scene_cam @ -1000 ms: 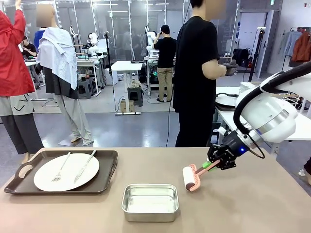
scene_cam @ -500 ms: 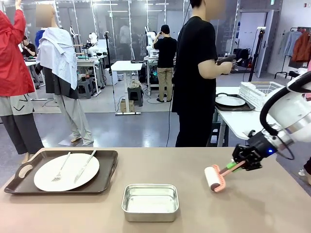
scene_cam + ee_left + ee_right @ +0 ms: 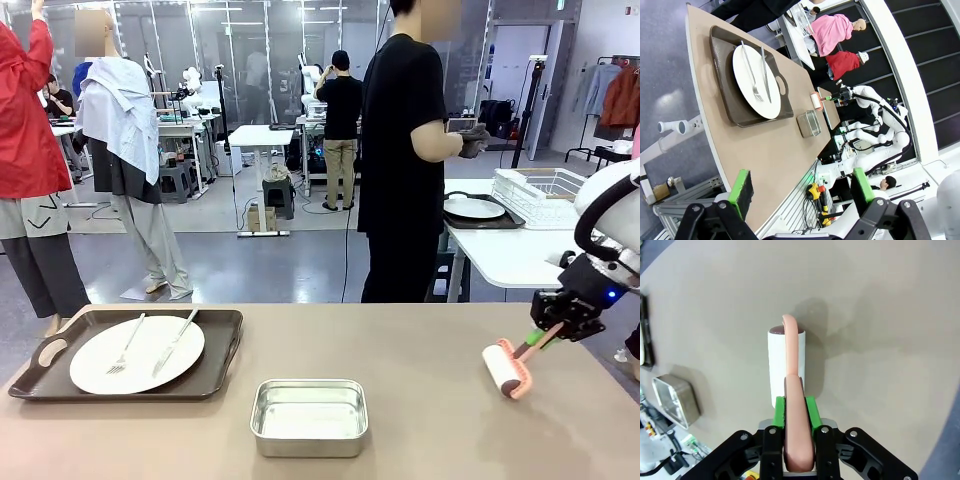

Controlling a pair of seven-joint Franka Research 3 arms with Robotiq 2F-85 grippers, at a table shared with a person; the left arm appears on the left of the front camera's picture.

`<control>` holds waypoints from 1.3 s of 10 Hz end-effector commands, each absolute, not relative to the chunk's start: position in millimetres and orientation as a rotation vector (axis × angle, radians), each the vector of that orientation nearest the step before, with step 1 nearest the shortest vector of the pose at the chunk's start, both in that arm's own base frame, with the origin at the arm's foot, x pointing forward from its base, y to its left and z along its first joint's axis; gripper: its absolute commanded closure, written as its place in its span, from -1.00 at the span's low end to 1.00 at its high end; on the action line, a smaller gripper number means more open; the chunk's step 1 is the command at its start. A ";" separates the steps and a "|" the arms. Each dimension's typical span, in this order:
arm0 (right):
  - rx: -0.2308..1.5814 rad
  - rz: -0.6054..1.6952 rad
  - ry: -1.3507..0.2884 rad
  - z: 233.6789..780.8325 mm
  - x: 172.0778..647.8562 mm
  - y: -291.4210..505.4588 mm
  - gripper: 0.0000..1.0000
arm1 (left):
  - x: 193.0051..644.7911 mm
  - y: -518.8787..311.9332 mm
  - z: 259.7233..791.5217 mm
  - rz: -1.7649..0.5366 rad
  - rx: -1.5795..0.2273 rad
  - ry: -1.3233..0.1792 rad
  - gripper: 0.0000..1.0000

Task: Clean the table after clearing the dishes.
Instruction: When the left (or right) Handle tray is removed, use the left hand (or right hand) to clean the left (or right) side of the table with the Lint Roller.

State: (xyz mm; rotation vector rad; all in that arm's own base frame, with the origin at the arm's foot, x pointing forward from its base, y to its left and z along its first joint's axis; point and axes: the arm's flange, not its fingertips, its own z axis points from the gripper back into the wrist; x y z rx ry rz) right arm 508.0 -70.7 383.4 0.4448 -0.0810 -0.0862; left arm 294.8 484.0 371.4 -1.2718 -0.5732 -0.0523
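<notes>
Fingers of my right gripper are clamping the pink handle of a lint roller, one green pad pressing on each side of the handle. In the front view this right gripper is hanging low over the right end of the table, and the lint roller is slanting down from it, with its white roll lying on the table top near the right edge.

My left gripper is standing wide apart, holding nothing, and is looking along the table from beyond its left end.

At the left end of the table a dark brown tray is carrying a white plate. A fork and a knife are lying side by side on the plate. A steel pan is sitting on the near middle of the table, apart from the tray and well apart from the lint roller.

A person in black is standing beyond the far edge, turning toward a white table. That white table is bearing a second tray with a plate, and a wire rack just beside it.
</notes>
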 end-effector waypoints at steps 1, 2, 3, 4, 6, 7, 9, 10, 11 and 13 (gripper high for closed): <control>0.223 -0.095 -0.018 360.9 494.2 -79.0 0.59 | 290.5 482.9 370.5 -0.054 -1.253 -0.575 -1.00; 0.182 -0.093 -0.001 370.1 494.6 -77.8 0.59 | 290.5 482.9 370.5 -0.054 -1.253 -0.575 -1.00; 0.142 -0.100 0.007 379.5 496.1 -76.2 0.59 | 290.5 482.9 370.5 -0.054 -1.253 -0.575 -1.00; 0.110 -0.105 0.020 386.2 498.5 -74.5 0.59 | 290.5 482.9 370.5 -0.054 -1.253 -0.575 -1.00; 0.057 -0.111 0.027 395.9 501.7 -73.6 0.59 | 290.5 482.9 370.5 -0.054 -1.253 -0.575 -1.00; 0.045 -0.115 0.024 401.2 501.3 -74.0 0.59 | 290.5 482.9 370.5 -0.054 -1.253 -0.575 -1.00; -0.013 -0.156 0.034 405.5 502.4 -78.9 0.59 | 290.5 482.9 370.5 -0.054 -1.253 -0.575 -1.00; 0.017 -0.160 0.004 412.1 502.8 -79.1 0.59 | 290.5 482.9 370.5 -0.054 -1.253 -0.575 -1.00; 0.041 -0.145 -0.011 422.5 500.1 -79.3 0.59 | 290.5 482.9 370.5 -0.054 -1.253 -0.575 -1.00; 0.133 -0.087 -0.071 450.2 486.4 -73.9 0.59 | 290.5 482.9 370.5 -0.054 -1.253 -0.575 -1.00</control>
